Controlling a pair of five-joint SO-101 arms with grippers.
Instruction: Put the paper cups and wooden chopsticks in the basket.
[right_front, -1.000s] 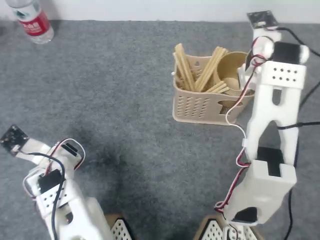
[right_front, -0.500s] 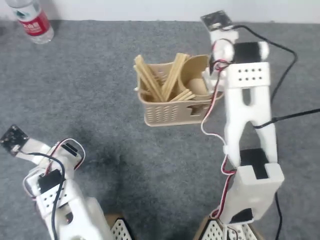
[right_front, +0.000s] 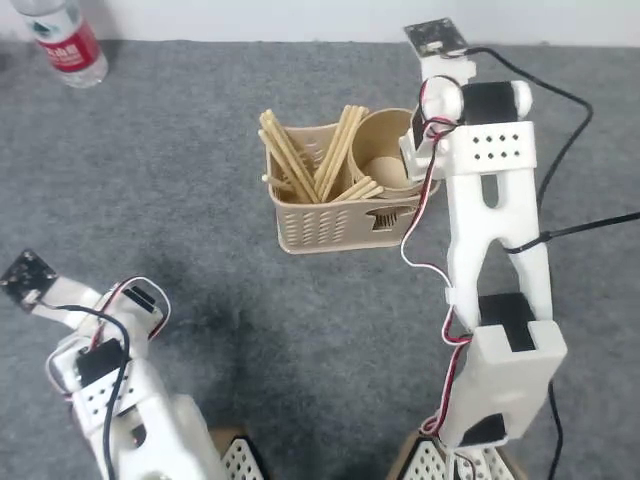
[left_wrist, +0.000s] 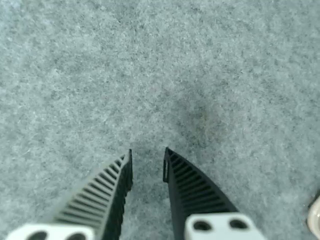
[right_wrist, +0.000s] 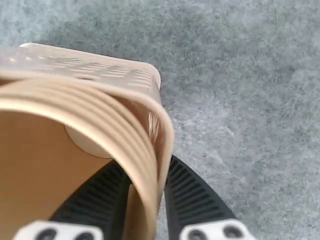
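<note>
A beige perforated basket (right_front: 330, 228) stands on the grey carpet in the back middle in the high view. Several wooden chopsticks (right_front: 310, 160) lean in its left half. A stack of paper cups (right_front: 385, 160) sits in its right half. My right gripper (right_front: 420, 150) is at the basket's right end. In the right wrist view its fingers (right_wrist: 192, 200) are shut on the basket wall (right_wrist: 157, 125), with the cup rims (right_wrist: 75, 115) just inside it. My left gripper (left_wrist: 147, 155) hangs over bare carpet at the front left, slightly open and holding nothing.
A plastic water bottle (right_front: 65, 40) with a red label stands at the back left corner. The left arm's base (right_front: 120, 400) takes up the front left; the right arm (right_front: 495, 280) stretches along the right side. Grey carpet lies between them.
The right arm has carried the basket leftwards across the back of the table. The left arm has not moved.
</note>
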